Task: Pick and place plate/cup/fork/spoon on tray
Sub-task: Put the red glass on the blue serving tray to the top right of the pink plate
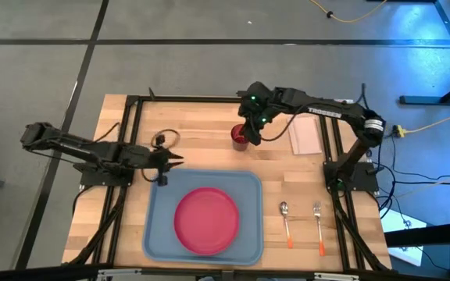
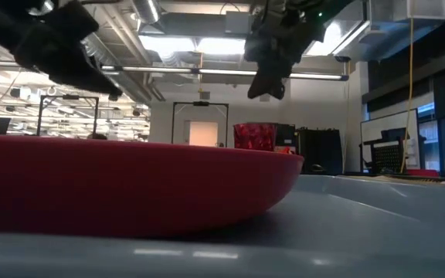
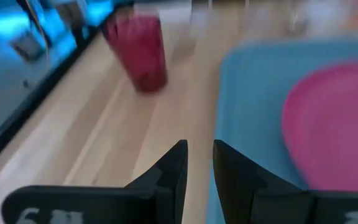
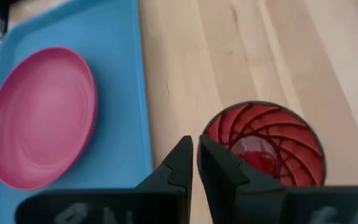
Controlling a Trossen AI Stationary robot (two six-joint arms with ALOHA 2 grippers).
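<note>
The pink-red plate [image 1: 207,220] lies flat in the light blue tray [image 1: 157,234]. The dark red cup [image 1: 238,136] stands upright on the wood beyond the tray's far edge. My right gripper [image 4: 195,155] hangs above the cup [image 4: 272,140], beside its rim; its fingers are shut, point steeply down and touch nothing. It also shows high over the cup [image 2: 255,135] in the low view. My left gripper [image 3: 199,163] hovers over the tray's far left corner, fingers slightly open, empty. The spoon [image 1: 285,222] and fork [image 1: 318,228] lie right of the tray.
A pale rectangular sheet [image 1: 305,136] lies on the table right of the cup. Black frame rails [image 1: 131,133] run along the table's left, far and right sides. Bare wood lies between the tray's far edge and the cup.
</note>
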